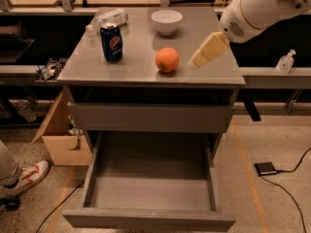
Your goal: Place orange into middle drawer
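The orange [167,59] rests on the grey cabinet top [126,67], near its front edge and right of centre. My gripper [198,60], cream-coloured on a white arm, hovers just right of the orange and higher than it, apart from it and holding nothing. The middle drawer [150,181] is pulled out wide below the cabinet top; its flat grey floor is bare.
A blue Pepsi can [112,42] stands left of the orange. A white bowl [166,21] and a lying plastic bottle [109,18] are at the back. A closed grey drawer front [148,116] sits above the open one. A cardboard box [60,135] and a person's shoe [26,177] are on the left floor.
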